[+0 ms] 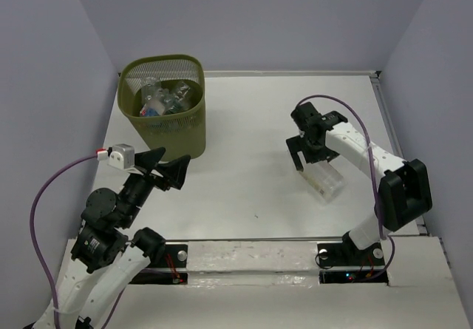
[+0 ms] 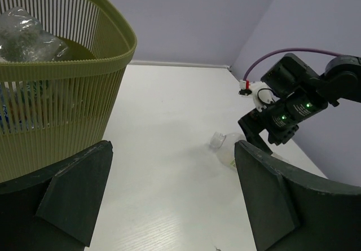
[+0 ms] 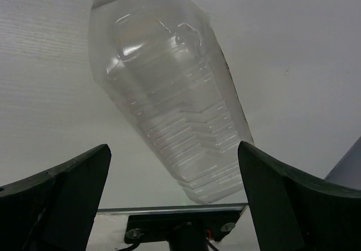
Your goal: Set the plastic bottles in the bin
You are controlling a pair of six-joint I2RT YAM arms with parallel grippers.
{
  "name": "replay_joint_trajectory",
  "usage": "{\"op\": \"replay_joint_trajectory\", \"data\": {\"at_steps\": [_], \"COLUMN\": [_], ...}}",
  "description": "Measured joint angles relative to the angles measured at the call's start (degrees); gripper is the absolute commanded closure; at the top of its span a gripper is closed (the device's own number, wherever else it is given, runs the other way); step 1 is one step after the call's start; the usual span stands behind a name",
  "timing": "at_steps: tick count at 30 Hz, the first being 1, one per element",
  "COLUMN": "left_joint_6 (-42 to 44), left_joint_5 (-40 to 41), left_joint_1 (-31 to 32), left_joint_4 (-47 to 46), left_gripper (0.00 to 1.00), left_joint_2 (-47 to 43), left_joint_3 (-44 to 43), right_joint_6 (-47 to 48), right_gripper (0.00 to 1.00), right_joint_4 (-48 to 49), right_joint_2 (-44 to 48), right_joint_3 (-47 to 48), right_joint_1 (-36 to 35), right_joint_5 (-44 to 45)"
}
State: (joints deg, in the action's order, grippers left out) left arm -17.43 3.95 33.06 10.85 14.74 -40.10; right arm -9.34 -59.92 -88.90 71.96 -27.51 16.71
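Note:
A clear, wide plastic bottle (image 1: 324, 179) lies on its side on the white table at the right. It fills the right wrist view (image 3: 169, 104) and shows small in the left wrist view (image 2: 225, 148). My right gripper (image 1: 310, 151) hangs open just above its neck end, with the bottle lying between and below the jaws, untouched. The olive-green mesh bin (image 1: 164, 107) stands at the back left and holds several bottles (image 1: 164, 96). Its wall shows in the left wrist view (image 2: 62, 93). My left gripper (image 1: 164, 168) is open and empty beside the bin's front.
Grey walls close the table at the back and both sides. The metal rail (image 1: 251, 244) with both arm bases runs along the near edge.

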Motion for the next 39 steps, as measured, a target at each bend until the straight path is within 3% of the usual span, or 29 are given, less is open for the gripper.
{"op": "replay_joint_trajectory", "data": {"at_steps": [9, 15, 18, 24, 26, 29, 34, 39], "left_joint_6": [0.63, 0.76, 0.85, 0.87, 0.85, 0.85, 0.83, 0.48], "left_joint_5": [0.92, 1.16, 1.33, 1.81, 2.01, 2.43, 4.09, 7.13], "left_joint_1": [1.57, 1.86, 1.86, 1.86, 1.86, 1.84, 1.53, 0.59], "left_joint_4": [0.04, 0.07, 0.07, 0.07, 0.07, 0.11, 0.09, 0.13], "left_gripper": [0.01, 0.01, 0.01, 0.01, 0.01, 0.01, 0.01, 0.01], "left_joint_2": [0.00, 0.00, 0.00, 0.13, 0.31, 0.52, 0.50, 0.52], "left_joint_3": [0.00, 0.00, 0.00, 0.00, 0.00, 0.00, 0.00, 0.00], "right_joint_6": [13.07, 18.29, 18.91, 16.59, 15.17, 12.24, 6.75, 2.82], "right_gripper": [0.00, 0.01, 0.09, 0.48, 0.55, 0.55, 0.55, 0.54], "right_joint_4": [5.44, 8.81, 11.67, 15.34, 16.15, 17.40, 17.59, 22.16], "right_joint_2": [-4.59, -8.41, -9.97, -9.03, -8.46, -6.27, 2.03, 4.87], "right_joint_3": [0.00, 0.00, -0.74, -2.12, -2.49, -2.60, 2.03, 20.59], "right_joint_1": [9.44, 9.86, 9.86, 9.86, 9.86, 9.60, 4.00, -9.03], "right_joint_5": [-11.45, -21.14, -25.75, -26.51, -26.01, -25.66, -25.64, -23.28]}}
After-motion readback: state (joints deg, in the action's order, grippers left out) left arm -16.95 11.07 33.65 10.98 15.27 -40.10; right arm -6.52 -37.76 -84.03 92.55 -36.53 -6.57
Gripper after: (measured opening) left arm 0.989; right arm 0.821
